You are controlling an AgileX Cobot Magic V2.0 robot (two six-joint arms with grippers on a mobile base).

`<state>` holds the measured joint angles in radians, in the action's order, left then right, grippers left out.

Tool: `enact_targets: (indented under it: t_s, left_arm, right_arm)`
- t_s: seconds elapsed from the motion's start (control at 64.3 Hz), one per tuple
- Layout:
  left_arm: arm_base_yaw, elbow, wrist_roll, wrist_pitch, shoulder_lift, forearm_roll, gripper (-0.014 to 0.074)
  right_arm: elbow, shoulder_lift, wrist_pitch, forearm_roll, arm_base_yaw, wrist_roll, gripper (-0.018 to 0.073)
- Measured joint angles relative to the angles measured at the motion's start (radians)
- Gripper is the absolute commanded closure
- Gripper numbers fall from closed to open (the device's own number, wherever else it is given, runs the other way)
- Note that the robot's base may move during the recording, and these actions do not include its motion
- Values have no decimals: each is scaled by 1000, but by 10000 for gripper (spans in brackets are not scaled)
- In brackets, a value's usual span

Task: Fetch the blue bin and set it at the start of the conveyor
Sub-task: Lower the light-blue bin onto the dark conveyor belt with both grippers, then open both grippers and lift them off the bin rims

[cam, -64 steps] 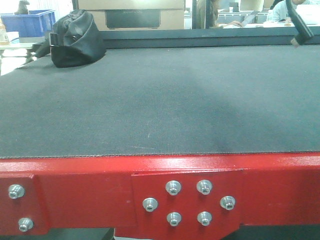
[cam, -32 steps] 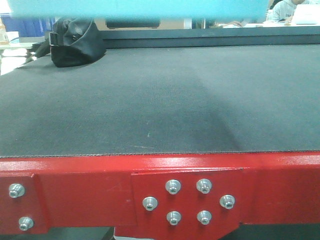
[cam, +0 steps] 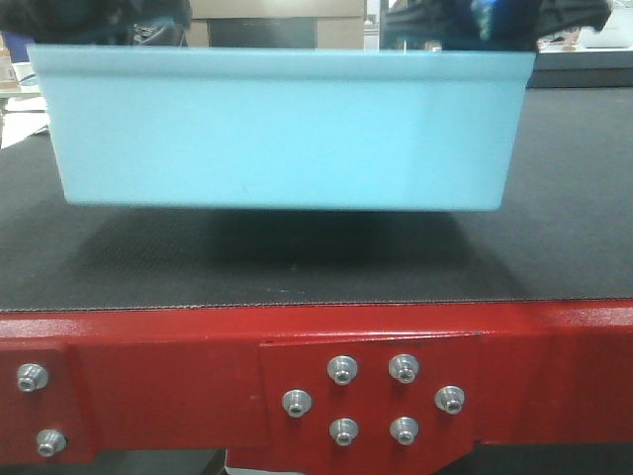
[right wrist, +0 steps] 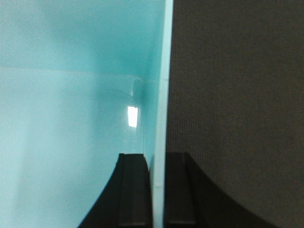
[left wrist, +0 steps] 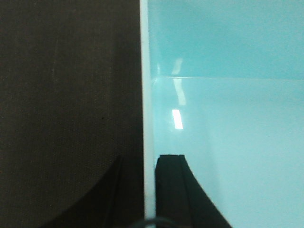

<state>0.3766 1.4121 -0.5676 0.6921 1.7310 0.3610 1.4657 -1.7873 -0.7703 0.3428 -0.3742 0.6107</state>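
The conveyor start [cam: 574, 198] is the biggest thing here, a wide dark grey belt with a shiny red frame [cam: 148, 366] along its front edge. Silver bolts [cam: 342, 370] sit in a ring on the red frame.

The blue bin [cam: 282, 134] is over the near part of the belt. It looks just above it, with a dark shadow under it, but I cannot tell for sure if it touches. It sits level, and its inside is bare and smooth.

The left gripper [left wrist: 149, 190] pinches the bin's left wall, with one black finger [left wrist: 173, 190] inside the bin and the other outside over the belt. The right gripper [right wrist: 157, 190] pinches the right wall the same way, with one finger [right wrist: 135, 190] inside and one outside.
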Motion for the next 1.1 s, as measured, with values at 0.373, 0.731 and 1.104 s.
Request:
enact_targets:
  t_s: [0.373,0.731,1.104]
  left_arm:
    - [-8,0,0,-4,64,10,461]
    - [-9,25,-65,-10,65,40,218]
    - [-24,29,-86,23,36,82,393]
  right_arm:
    - [0,-62,65,8,6,1,496]
    - [2,-64,126,-28,13,1,241]
    - [3,0,114,-18,48,1,425]
